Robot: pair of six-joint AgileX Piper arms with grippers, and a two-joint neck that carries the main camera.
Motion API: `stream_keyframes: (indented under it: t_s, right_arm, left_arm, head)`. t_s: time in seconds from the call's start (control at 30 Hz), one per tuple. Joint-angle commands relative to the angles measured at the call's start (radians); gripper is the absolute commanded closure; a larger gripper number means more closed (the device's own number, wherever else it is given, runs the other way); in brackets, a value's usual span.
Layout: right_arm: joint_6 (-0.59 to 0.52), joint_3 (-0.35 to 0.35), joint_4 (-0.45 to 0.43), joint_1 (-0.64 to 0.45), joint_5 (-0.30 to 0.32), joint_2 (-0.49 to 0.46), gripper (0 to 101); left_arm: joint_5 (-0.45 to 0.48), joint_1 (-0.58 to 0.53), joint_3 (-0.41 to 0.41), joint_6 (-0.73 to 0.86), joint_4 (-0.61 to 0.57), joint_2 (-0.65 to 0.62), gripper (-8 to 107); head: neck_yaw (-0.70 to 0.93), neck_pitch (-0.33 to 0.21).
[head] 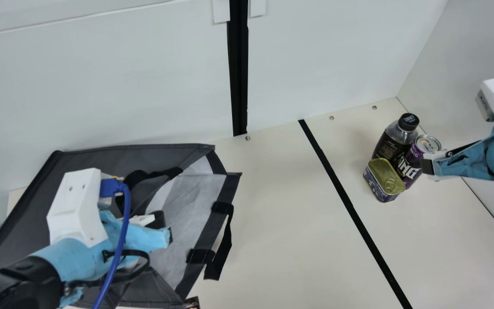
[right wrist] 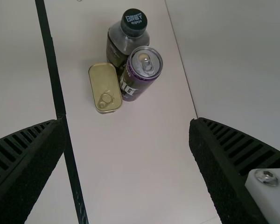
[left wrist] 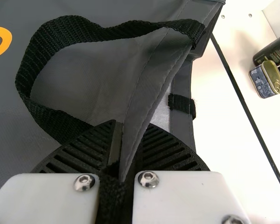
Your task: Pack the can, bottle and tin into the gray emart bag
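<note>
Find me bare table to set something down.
The table is bare between the gray bag and the black stripe, and again across the stripe, nearside of the tin. Crowded: where tin, can and bottle stand bunched by the side wall.

bottle [right wrist: 126,42], can [right wrist: 141,72], tin [right wrist: 105,86], gripper [right wrist: 128,135] spread

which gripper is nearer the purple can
Right. The right gripper hangs open near the purple can; the left gripper is well away, pinching the edge of the gray bag.
</note>
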Motion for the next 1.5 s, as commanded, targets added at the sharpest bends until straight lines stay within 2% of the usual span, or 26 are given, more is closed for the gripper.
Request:
stream_keyframes:
  t_s: [0.0,0.73,1.47]
  right_arm:
    - [-0.007,0.002,0.007,-0.004,-0.005,0.012,10]
    - [-0.041,-0.016,0.009,-0.008,-0.084,0.181,10]
    - [-0.069,-0.134,0.017,-0.014,-0.111,0.386,10]
  left_arm:
    - [0.0,0.0,0.0,0.0,0.0,0.0,89]
    - [0.0,0.0,0.0,0.0,0.0,0.0,89]
    - [0.0,0.0,0.0,0.0,0.0,0.0,89]
  head:
    - [-0.001,-0.023]
    - [-0.001,-0.023]
    - [-0.001,-0.023]
